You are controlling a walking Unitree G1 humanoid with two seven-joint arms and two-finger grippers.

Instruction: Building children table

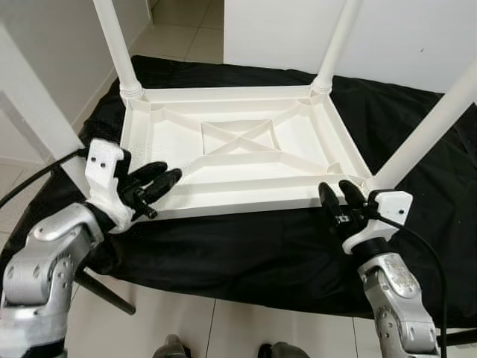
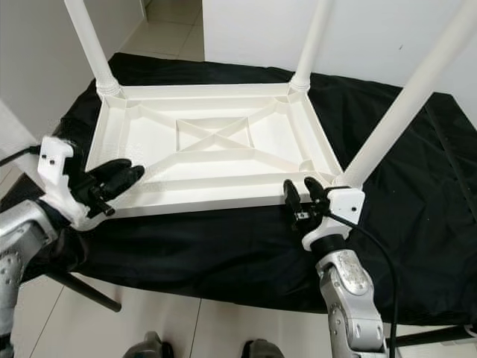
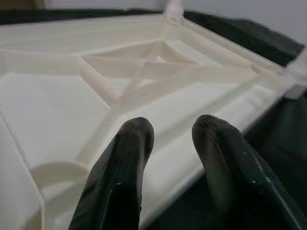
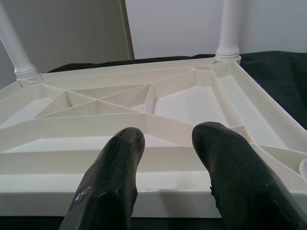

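Observation:
A white plastic children's table (image 1: 246,160) lies upside down on a black cloth (image 1: 261,253). White legs stand up from its four corners. My left gripper (image 1: 165,176) is open over the table's near left rim, nothing between its fingers. The left wrist view has the left gripper (image 3: 172,129) above the ribbed underside, beside a curved rib. My right gripper (image 1: 337,189) is open just in front of the near rim, close to the near right leg. In the right wrist view the right gripper (image 4: 168,134) faces the rim (image 4: 158,184).
The black cloth covers a low surface that ends at its front edge (image 1: 223,294). Tiled floor (image 1: 186,328) lies below, with a dark slanted strut (image 1: 104,291) at the left. White walls (image 1: 402,37) stand behind, and the table's near left leg is close on the left.

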